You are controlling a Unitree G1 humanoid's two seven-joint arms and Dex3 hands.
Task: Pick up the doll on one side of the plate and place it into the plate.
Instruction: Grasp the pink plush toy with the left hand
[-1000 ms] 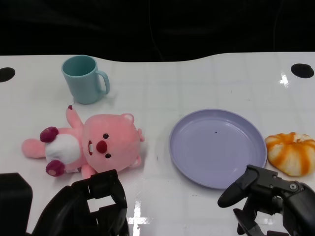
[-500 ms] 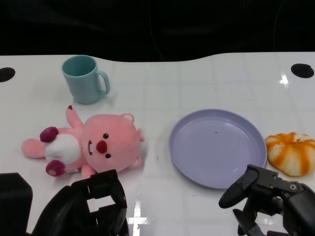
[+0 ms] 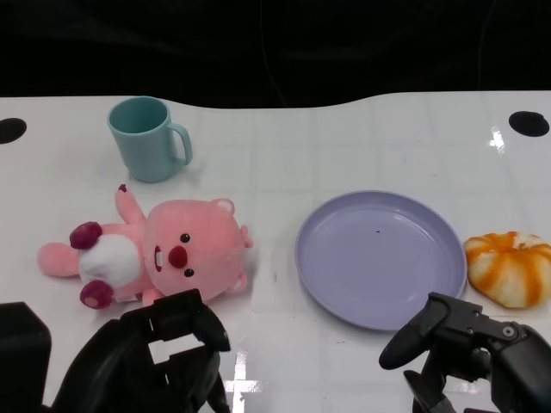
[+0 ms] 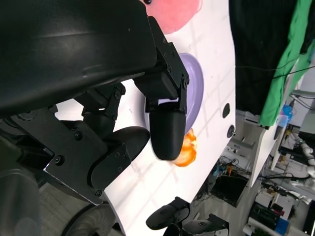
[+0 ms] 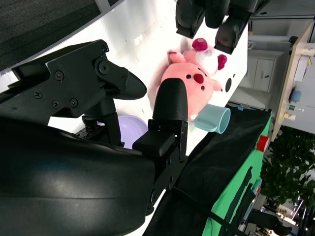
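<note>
Doll [image 3: 164, 255], pink plush w/ white belly, is lying on its back at left-center of the head view, on the white table [image 3: 344, 146], well apart from the lavender plate [image 3: 379, 258] sitting right of center. Nothing is lying in the plate.

Left hand [image 3: 159, 357] is hovering at lower left of the head view, just below the doll, fingers apart and curling slightly, holding nothing; whether the fingertips are touching the doll I can't tell. In the left wrist view the black fingers [image 4: 165, 123] are spreading over the table w/ the plate's edge [image 4: 194, 88] and a bit of the doll [image 4: 174, 12] showing at upper center.

Right hand [image 3: 469, 353] is sitting at lower right of the head view, below the plate's rim, fingers apart, empty. Right wrist view is showing its fingers [image 5: 170, 110] w/ the doll [image 5: 194, 78] beyond them at upper center, and the left hand [image 5: 211, 17] hanging at the top edge.

Teal mug [image 3: 148, 138] is standing upright at upper left, above the doll, handle facing right. An orange-and-white striped pumpkin-like thing [image 3: 510, 267] is lying just beside the plate at the right edge. Table surface is glossy; two dark round holes are showing at its left and right edges. Background is black cloth; wrist views are showing green fabric [image 4: 283, 69] and room clutter beyond the table.
</note>
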